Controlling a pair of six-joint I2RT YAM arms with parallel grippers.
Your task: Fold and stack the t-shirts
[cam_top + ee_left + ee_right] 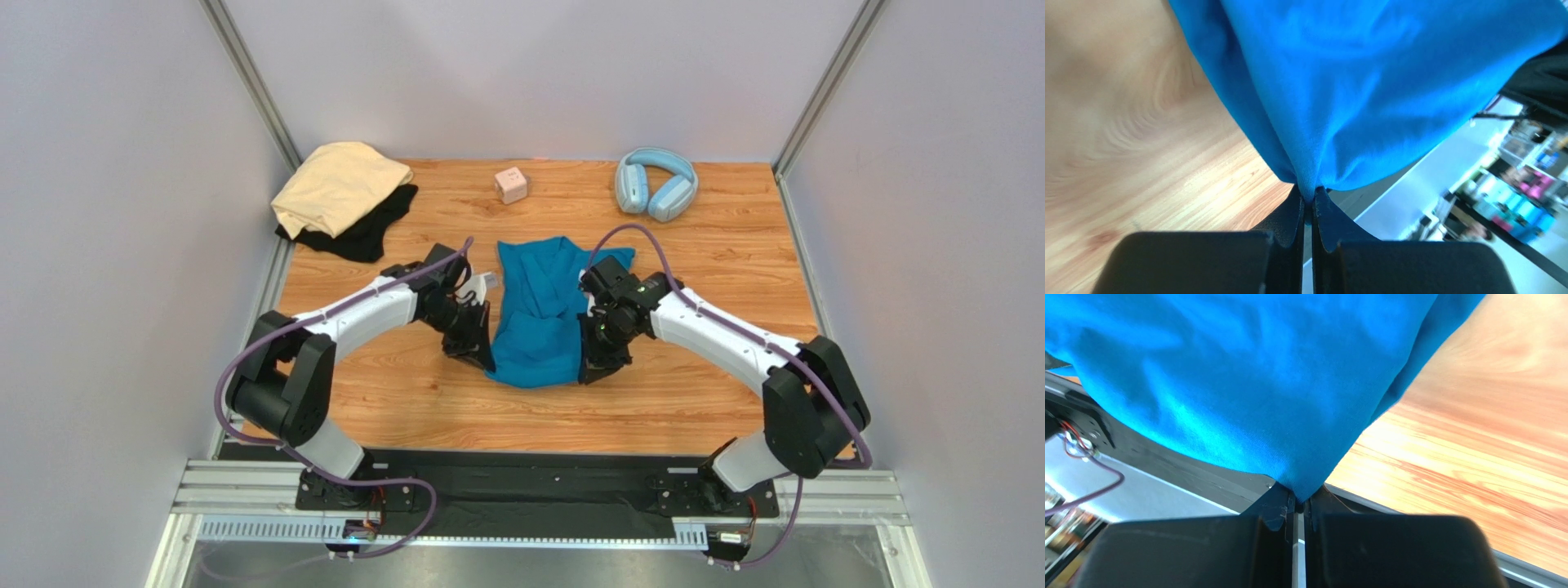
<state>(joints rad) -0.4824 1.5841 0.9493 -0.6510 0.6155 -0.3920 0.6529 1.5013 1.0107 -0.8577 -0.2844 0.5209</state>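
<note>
Looking at a soft, matte blue shirt, partly folded into a broad, fairly smooth panel at the middle of the wood-grain table, between the two arms. Pinching its near left edge with the left gripper, black tapered fingers closing tight on a peak of cloth drawn to a point. Pinching the near right edge likewise with the right gripper, fingers squeezing together on a fold of fabric, only a thin slit showing between them. Noting smooth, shallow creases fanning out from both pinch points across the cloth. Noting a tan shirt lying loosely folded on top of a black shirt in the far left corner, well apart from the blue one. Noting a small pink cube near the far edge, its faces too small for reading anything, and rounded, padded light-blue headphones resting to its right, also by the far edge.
</note>
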